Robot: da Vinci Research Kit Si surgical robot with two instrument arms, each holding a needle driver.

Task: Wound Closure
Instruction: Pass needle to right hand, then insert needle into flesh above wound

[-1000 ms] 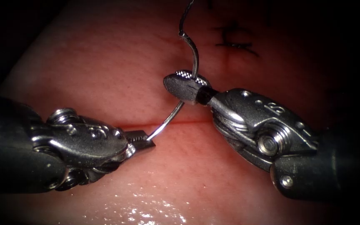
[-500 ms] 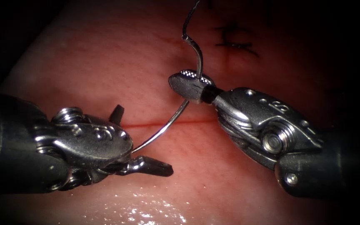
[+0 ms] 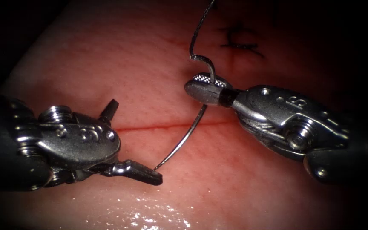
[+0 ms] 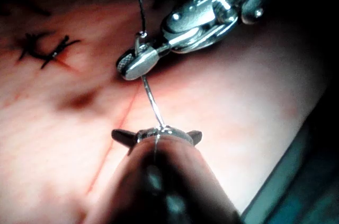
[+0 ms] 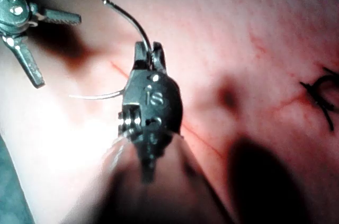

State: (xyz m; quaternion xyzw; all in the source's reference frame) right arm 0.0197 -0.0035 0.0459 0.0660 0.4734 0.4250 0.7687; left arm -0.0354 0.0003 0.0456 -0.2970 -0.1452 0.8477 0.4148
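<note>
**Right driver carries the needle alone above the cut**

Right tool clamps the needle close to its thread end, jaws closed across the wire just below the swage, as I watch from the console. From that grip the long curve sweeps down and to the left, crossing over the cut in the endoscope view, and its point hangs free just beside the lower jaw of my left tool. That left tool stands with jaws spread wide and holds nothing. None of the needle is buried in the tissue; it rides in the air above it.

The thread climbs from the swage and out of view at the top. A finished dark stitch sits farther along, up and to the right.

I judge the needle light, stiff and slick: thin steel that would swivel in the jaws if gripped loosely or far from the flat of its body. Mid-curve looks the steadier place to take it, sparing the fine point. The thread is limp and will trail. The tissue looks soft and moist, likely to tear if pulled hard
</note>
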